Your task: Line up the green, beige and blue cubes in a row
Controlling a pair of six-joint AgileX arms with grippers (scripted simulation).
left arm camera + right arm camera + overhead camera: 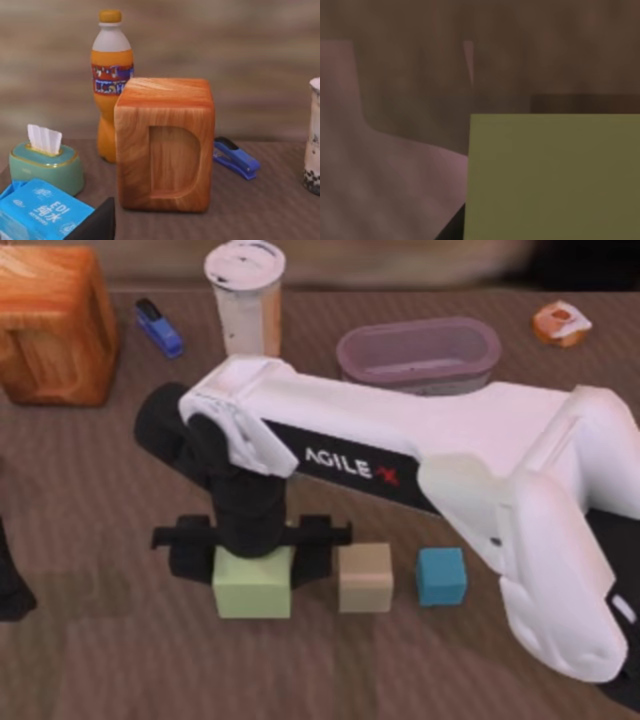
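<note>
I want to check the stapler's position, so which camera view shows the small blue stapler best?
The left wrist view: the blue stapler lies large and unobstructed on the table beside the orange wooden block. The top view shows it too, only small and far back. The right wrist view shows none of it, only the green cube close up.

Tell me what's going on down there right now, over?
Right gripper over the green cube, finger state unclear. Left arm parked at the table's left edge. Green, beige cube and blue cube sit in a row, small gaps between. Nothing in the way.
</note>
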